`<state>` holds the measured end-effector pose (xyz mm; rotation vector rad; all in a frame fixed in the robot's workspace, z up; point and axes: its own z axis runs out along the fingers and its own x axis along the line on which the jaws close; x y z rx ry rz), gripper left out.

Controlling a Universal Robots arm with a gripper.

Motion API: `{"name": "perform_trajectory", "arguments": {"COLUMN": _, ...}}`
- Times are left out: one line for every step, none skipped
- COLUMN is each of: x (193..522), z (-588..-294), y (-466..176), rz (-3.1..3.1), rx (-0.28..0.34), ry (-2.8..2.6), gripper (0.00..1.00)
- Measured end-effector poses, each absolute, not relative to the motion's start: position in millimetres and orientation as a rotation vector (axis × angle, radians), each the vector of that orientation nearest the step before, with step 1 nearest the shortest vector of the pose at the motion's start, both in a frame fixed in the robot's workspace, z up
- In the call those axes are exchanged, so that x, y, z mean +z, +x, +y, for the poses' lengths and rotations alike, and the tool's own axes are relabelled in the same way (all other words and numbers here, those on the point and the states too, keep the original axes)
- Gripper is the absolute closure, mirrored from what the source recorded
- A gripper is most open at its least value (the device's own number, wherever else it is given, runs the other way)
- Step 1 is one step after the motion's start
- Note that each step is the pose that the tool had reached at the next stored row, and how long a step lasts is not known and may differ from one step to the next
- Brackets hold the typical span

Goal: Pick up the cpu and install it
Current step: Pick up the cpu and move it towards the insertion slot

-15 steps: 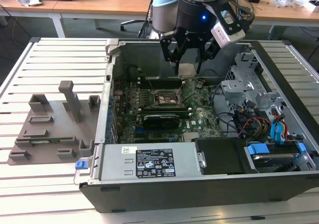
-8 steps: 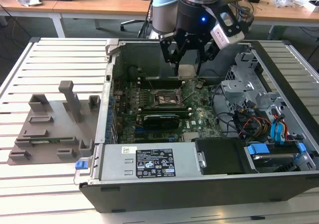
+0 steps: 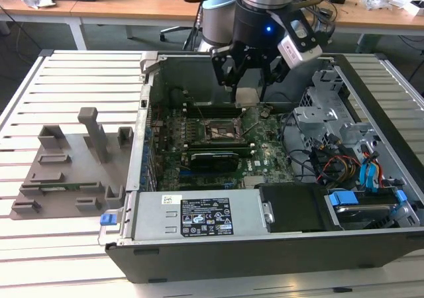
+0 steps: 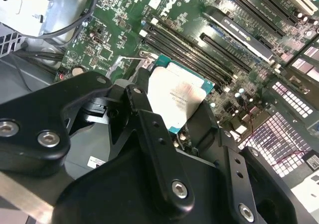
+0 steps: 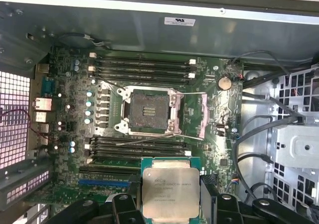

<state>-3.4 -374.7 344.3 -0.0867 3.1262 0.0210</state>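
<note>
The cpu (image 3: 247, 97), a flat square chip with a pale silver top and green edge, hangs in the air above the motherboard (image 3: 265, 153) inside the open computer case. My gripper (image 3: 248, 79) is shut on the cpu, a black finger on each of two opposite sides. Both wrist views show the cpu (image 4: 174, 97) (image 5: 170, 191) clamped between the fingers (image 4: 142, 107) (image 5: 133, 196). The open socket (image 5: 149, 113) (image 3: 222, 130), its retention frame and levers raised, lies below and to one side of the chip, apart from it.
The case's walls (image 3: 149, 106) ring the board. Memory slots (image 5: 142, 67) flank the socket, and a long black card (image 3: 213, 159) lies nearer the front. Drive cage and cables (image 3: 344, 146) fill the exterior view's right. A grey fixture (image 3: 73, 165) sits on the slatted table at the left.
</note>
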Motion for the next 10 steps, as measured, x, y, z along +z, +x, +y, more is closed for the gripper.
{"name": "perform_trajectory", "arguments": {"x": 344, "z": -375, "y": -4, "rz": 3.126, "rx": 0.021, "ry": -0.087, "gripper": 0.45}}
{"name": "perform_trajectory", "arguments": {"x": 343, "z": -375, "y": -5, "rz": 3.126, "rx": 0.021, "ry": -0.087, "gripper": 0.45}}
{"name": "perform_trajectory", "arguments": {"x": 343, "z": -374, "y": -5, "rz": 3.126, "rx": 0.021, "ry": -0.087, "gripper": 0.45}}
{"name": "perform_trajectory", "arguments": {"x": 342, "z": -374, "y": -6, "rz": 3.126, "rx": 0.021, "ry": -0.087, "gripper": 0.45}}
{"name": "perform_trajectory", "arguments": {"x": 341, "z": -374, "y": -7, "rz": 3.126, "rx": 0.021, "ry": -0.087, "gripper": 0.45}}
{"name": "perform_trajectory", "arguments": {"x": 340, "z": -373, "y": -10, "rz": 3.126, "rx": 0.021, "ry": -0.087, "gripper": 0.45}}
{"name": "perform_trajectory", "arguments": {"x": 339, "z": -372, "y": -11, "rz": 3.126, "rx": 0.021, "ry": -0.087, "gripper": 0.45}}
{"name": "perform_trajectory", "arguments": {"x": 339, "z": -372, "y": -12, "rz": 3.126, "rx": 0.021, "ry": -0.087, "gripper": 0.45}}
{"name": "perform_trajectory", "arguments": {"x": 338, "z": -371, "y": -13, "rz": 3.126, "rx": 0.021, "ry": -0.087, "gripper": 0.45}}
{"name": "perform_trajectory", "arguments": {"x": 337, "z": -370, "y": -14, "rz": 3.126, "rx": 0.021, "ry": -0.087, "gripper": 0.45}}
